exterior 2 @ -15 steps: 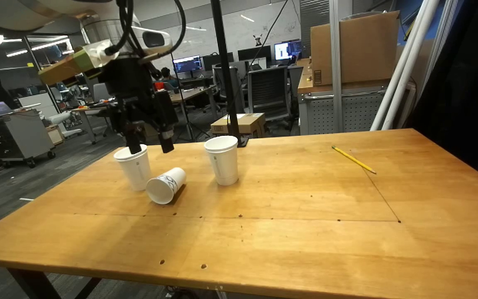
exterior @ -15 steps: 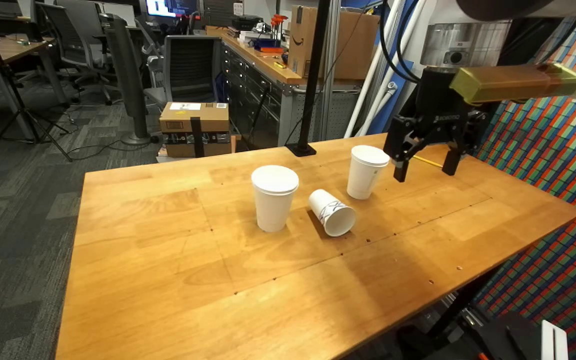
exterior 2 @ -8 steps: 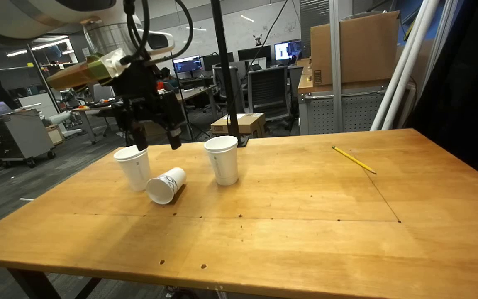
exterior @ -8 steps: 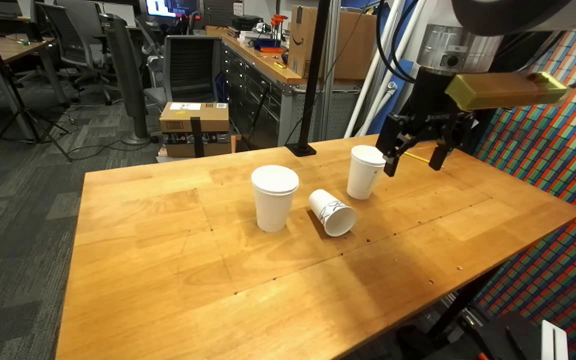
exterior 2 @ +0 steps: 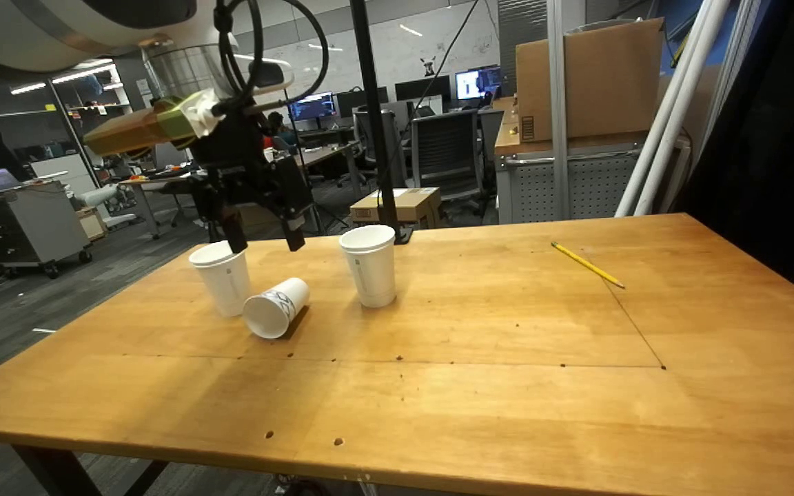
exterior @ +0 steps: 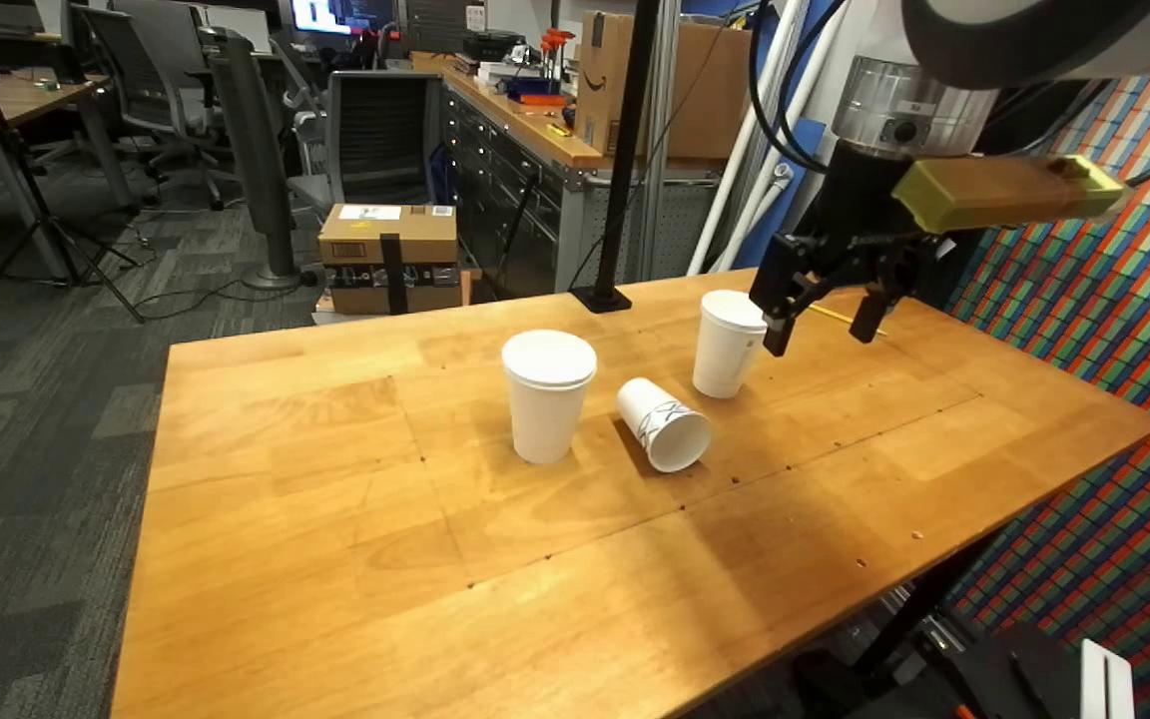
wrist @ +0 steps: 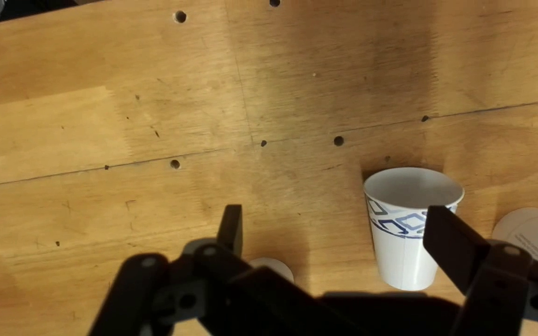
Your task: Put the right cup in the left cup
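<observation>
The right cup (exterior: 725,350) is a white paper cup standing upright. It also shows in an exterior view (exterior 2: 372,272). In the wrist view only a white edge of a cup (wrist: 273,265), likely this one, shows beside the left finger. The left cup (exterior: 543,414) stands upright and also shows in an exterior view (exterior 2: 225,286). A white cup, likely it, is partly visible at the right of the wrist view (wrist: 528,233). My gripper (exterior: 823,336) is open and empty above the table; it also shows in an exterior view (exterior 2: 266,244) and the wrist view (wrist: 334,214).
A patterned white cup (exterior: 663,424) lies on its side between the upright cups; in the wrist view (wrist: 404,252) the right finger overlaps it. A yellow pencil (exterior 2: 586,264) lies on the wooden table (exterior 2: 507,413). A black pole (exterior: 625,180) stands at the far edge.
My gripper has moved leftward in the exterior view with the tiled wall and rightward in the view showing the whole pencil, then dipped slightly. It stays open. The cups have not moved.
</observation>
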